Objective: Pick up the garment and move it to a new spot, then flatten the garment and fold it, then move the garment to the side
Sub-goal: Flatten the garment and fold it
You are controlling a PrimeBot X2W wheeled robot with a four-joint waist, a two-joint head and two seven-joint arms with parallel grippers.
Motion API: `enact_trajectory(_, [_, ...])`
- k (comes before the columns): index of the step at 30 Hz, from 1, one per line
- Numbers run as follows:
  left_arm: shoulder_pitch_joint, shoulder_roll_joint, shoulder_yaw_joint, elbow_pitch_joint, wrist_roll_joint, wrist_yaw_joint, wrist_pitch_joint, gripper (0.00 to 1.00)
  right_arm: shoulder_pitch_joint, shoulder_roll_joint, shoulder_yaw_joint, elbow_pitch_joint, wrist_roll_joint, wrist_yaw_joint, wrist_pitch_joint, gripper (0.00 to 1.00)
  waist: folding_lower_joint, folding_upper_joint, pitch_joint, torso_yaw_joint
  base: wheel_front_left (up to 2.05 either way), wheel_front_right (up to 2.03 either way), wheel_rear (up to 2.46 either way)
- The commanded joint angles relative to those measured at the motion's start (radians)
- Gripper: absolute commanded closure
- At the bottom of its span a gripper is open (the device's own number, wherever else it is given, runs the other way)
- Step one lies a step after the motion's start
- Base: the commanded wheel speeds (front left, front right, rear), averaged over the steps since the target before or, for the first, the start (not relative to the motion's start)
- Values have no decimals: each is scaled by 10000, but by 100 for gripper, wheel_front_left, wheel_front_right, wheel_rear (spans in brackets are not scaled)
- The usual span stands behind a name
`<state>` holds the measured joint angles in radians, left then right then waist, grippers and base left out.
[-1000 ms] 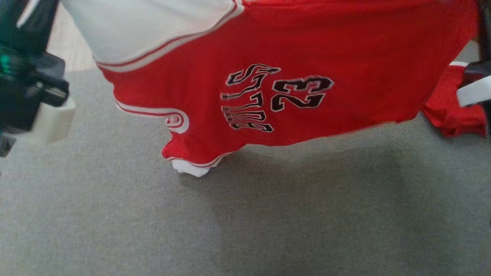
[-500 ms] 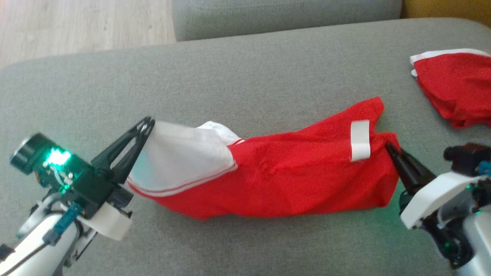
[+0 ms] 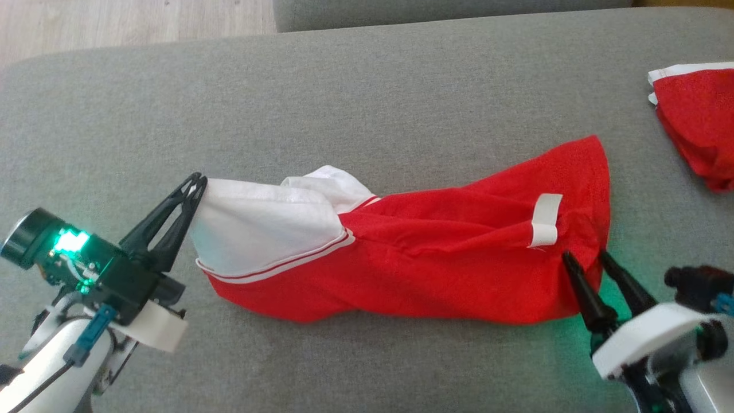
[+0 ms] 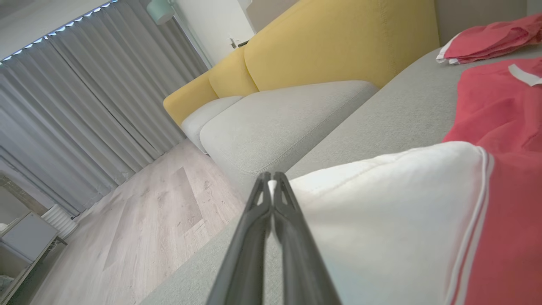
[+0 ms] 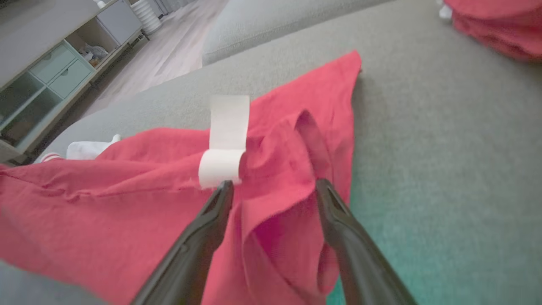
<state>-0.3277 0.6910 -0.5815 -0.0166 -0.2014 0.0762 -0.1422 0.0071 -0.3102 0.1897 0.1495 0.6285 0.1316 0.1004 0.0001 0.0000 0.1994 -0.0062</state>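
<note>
On the grey cushion [image 3: 367,103] my left gripper [image 3: 196,181] pinches the garment [image 3: 436,258]; my right gripper [image 3: 585,256] gapes; wooden floor [image 4: 144,220], curtains [image 4: 84,84] beyond.

1. The right tool [image 5: 274,184] rises from 6 o'clock, its two dark fingers spread wide apart.
2. A bunched fold of the red garment [image 5: 106,212] lies between the fingers. Blur hides whether either finger touches it.
3. The garment stretches from the centre out to 9 o'clock, with one corner pointing toward 1 o'clock.
4. A white strip [image 5: 226,140], doubled over, sits on the cloth just beyond the fingertip on the 9 o'clock side.
5. A white panel [image 5: 89,148] of the garment shows near 9 o'clock.
6. The grey sofa seat [image 5: 444,148] carries the garment and is tinted green at 5 o'clock.
7. A second red garment [image 5: 495,25] lies at 1 o'clock, well apart.
8. A cabinet [image 5: 51,67] with drawers stands at 10 o'clock beside the wooden floor [image 5: 169,51].
</note>
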Motion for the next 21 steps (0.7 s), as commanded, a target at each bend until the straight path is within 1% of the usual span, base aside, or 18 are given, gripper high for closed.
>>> enact_trajectory(1, [-641,356,563,-208,36,95,-67,100,15,-328,134,-488,258,-9,16,0,-1,0,19,21,0,0,0])
enact_trajectory(3, [-652,351,552,-198,35,116,-86,100,226,-447,62,-835,789,-9,90,0,-1,0,63,44,0,0,0])
enact_trajectory(7, [-667,348,528,-151,24,139,-132,100,233,-654,-5,-1178,1405,-9,103,0,-1,0,138,84,0,0,0])
enact_trajectory(14, [-824,243,399,-152,45,121,-140,100,-69,-800,30,-707,1819,-9,131,0,-1,0,239,311,0,0,0])
enact_trajectory(21, [-920,238,323,-218,45,116,-97,100,-559,-1122,261,-373,2285,-9,-105,0,-1,0,375,432,0,0,0])
